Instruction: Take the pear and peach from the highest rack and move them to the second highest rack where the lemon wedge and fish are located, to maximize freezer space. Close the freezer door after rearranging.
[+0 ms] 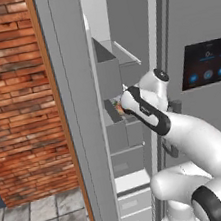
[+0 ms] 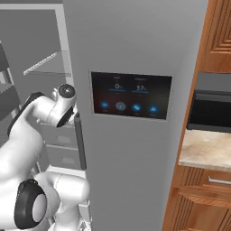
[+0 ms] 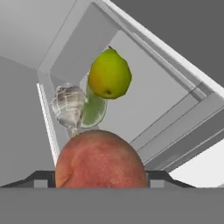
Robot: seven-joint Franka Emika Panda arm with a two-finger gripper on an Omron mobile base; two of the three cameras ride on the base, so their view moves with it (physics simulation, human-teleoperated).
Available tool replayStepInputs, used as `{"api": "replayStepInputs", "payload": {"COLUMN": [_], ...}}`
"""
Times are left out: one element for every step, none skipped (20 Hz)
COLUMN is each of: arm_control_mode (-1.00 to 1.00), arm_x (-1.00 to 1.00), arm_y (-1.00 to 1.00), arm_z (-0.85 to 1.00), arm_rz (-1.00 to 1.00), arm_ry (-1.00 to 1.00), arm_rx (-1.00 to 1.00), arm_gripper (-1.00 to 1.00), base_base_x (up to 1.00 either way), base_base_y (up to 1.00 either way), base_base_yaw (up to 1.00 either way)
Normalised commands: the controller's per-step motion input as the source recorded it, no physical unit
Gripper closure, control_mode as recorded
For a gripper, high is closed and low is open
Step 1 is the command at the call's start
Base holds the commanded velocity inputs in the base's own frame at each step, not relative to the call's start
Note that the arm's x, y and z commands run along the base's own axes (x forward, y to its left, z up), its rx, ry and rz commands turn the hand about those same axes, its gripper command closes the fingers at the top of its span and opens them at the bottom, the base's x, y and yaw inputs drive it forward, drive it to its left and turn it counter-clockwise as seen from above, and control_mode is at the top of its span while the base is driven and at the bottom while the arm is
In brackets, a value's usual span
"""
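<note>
Hand view: peach (image 3: 100,159) low centre, between the two dark fingertips (image 3: 41,179), which sit tight at its 9 and 3 o'clock flanks. Jaws pinching the peach. Gripper (image 3: 101,181) barely clears the bottom edge.

At 12 o'clock from the peach, well apart: pear (image 3: 110,73), yellow-green. Lemon wedge (image 3: 93,110) just under it, at its 7 o'clock, touching or overlapping in this view; cannot tell which. Fish (image 3: 68,105), pale and striped, at the wedge's 9 o'clock, just beside it. All three lie on a grey rack floor (image 3: 148,100) against the compartment's back corner.

Left base view: arm (image 1: 187,135) reaches into the open freezer (image 1: 111,72); door (image 1: 75,113) swung wide at 9 o'clock. A speck of orange and green (image 1: 117,105) shows at the wrist, on a middle rack.

Right base view: fridge panel (image 2: 131,95) at centre, arm elbow (image 2: 61,106) at 9 o'clock.
</note>
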Motion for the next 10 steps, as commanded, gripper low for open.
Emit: {"api": "replayStepInputs", "payload": {"arm_control_mode": [-1.00, -1.00, -1.00, -1.00, -1.00, -1.00, -1.00, -1.00, -1.00, -1.00], "arm_x": [0.83, 0.79, 0.76, 0.78, 0.73, 0.73, 0.71, 0.68, 0.63, 0.61], "arm_y": [0.29, 0.34, 0.39, 0.42, 0.46, 0.48, 0.47, 0.37, 0.28, 0.16], "arm_z": [-0.28, -0.24, -0.21, -0.19, -0.15, -0.14, -0.11, -0.09, -0.05, -0.04], "arm_rz": [0.00, 0.00, 0.00, 0.00, 0.00, 0.00, 0.00, 0.00, 0.00, 0.00], "arm_ry": [0.05, 0.05, 0.05, 0.05, 0.04, 0.05, 0.04, 0.02, 0.01, 0.00], "arm_rx": [0.01, 0.01, 0.01, 0.02, 0.01, 0.01, 0.01, 0.02, 0.01, 0.00], "arm_gripper": [1.00, 1.00, 1.00, 1.00, 1.00, 1.00, 1.00, 1.00, 1.00, 1.00], "base_base_x": [0.00, 0.00, 0.00, 0.00, 0.00, 0.00, 0.00, 0.00, 0.00, 0.00], "base_base_y": [0.00, 0.00, 0.00, 0.00, 0.00, 0.00, 0.00, 0.00, 0.00, 0.00], "base_base_yaw": [0.00, 0.00, 0.00, 0.00, 0.00, 0.00, 0.00, 0.00, 0.00, 0.00]}}
